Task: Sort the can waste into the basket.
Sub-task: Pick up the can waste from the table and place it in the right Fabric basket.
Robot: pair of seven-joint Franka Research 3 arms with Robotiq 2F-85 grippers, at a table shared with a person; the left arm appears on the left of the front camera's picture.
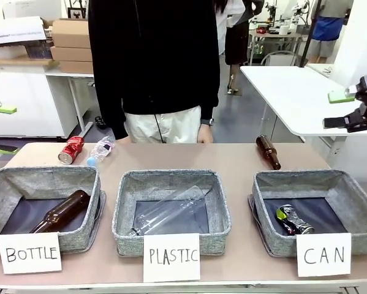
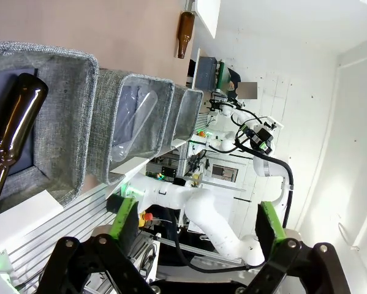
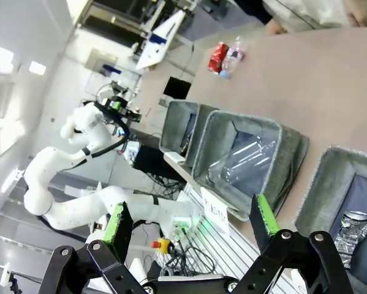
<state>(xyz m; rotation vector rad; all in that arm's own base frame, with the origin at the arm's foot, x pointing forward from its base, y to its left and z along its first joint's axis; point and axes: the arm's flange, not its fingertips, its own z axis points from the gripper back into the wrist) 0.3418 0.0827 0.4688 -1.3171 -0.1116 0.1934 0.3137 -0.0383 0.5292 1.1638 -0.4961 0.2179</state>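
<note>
On the left gripper (image 2: 196,223): black angular linkage, round pivot pins at the joints, two fingers faced with bright green pads (image 2: 121,219). On the right gripper (image 3: 191,222): same black build, same green pads (image 3: 266,215), pale round pins at the knuckles. Farther off from the left wrist, the right arm (image 2: 223,223): glossy white, rounded links, a black cable looping beside it, a black block near the wrist. Farther off from the right wrist, the left arm (image 3: 73,211): likewise white and bulbous, trailing a black cable. On the person (image 1: 152,55): black long-sleeved top, pale trousers (image 1: 162,125), a wristwatch (image 1: 206,121), a thin dark cord down the front.
</note>
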